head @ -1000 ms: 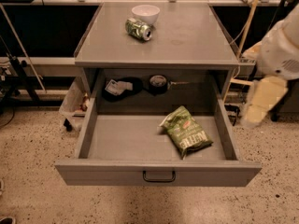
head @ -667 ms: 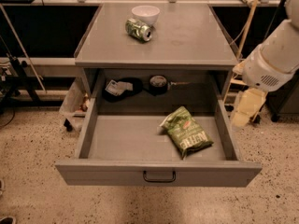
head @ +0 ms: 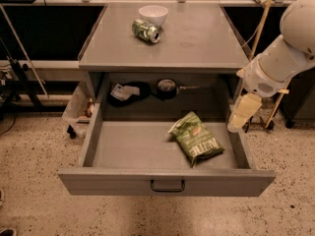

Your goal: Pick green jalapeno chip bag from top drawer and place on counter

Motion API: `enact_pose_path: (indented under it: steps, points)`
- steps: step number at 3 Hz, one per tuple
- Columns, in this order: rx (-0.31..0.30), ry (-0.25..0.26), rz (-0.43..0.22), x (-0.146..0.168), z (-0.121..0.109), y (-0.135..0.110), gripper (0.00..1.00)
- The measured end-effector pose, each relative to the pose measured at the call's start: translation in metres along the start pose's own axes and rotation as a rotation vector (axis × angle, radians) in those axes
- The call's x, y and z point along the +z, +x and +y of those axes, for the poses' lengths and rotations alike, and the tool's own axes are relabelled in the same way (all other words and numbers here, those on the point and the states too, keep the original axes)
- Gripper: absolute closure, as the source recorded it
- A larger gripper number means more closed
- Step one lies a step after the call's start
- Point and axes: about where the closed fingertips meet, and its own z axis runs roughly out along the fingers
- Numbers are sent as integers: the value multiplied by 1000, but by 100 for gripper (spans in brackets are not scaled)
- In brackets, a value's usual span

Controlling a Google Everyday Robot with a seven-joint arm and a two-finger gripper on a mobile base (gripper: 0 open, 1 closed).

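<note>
The green jalapeno chip bag (head: 196, 138) lies flat in the right half of the open top drawer (head: 123, 149), whose front panel carries a small black handle (head: 168, 186). The counter (head: 192, 41) is the grey top of the cabinet above it. My gripper (head: 240, 116) hangs from the white arm (head: 283, 53) at the right, above the drawer's right wall, to the right of the bag and apart from it. It holds nothing that I can see.
A green soda can (head: 146, 30) lies on its side on the counter beside a white bowl (head: 153, 14). Dark items (head: 129, 92) sit at the back of the drawer cavity. Poles and cables stand on the speckled floor on both sides.
The arm and gripper have moved left and inward, from outside the cabinet's right side to above the drawer's right wall. The bag has not moved.
</note>
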Motion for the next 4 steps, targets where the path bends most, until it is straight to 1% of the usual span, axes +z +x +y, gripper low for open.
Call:
enact_pose_path:
  steps: [1,2,3,4]
  points:
    - [25,-41,-57,49,-1,3,0]
    - [67,-72,-106,131,-12,4,0]
    - [89,-90,-152,197,-16,-3,0]
    - [88,-125,-156,245,-9,-9,0]
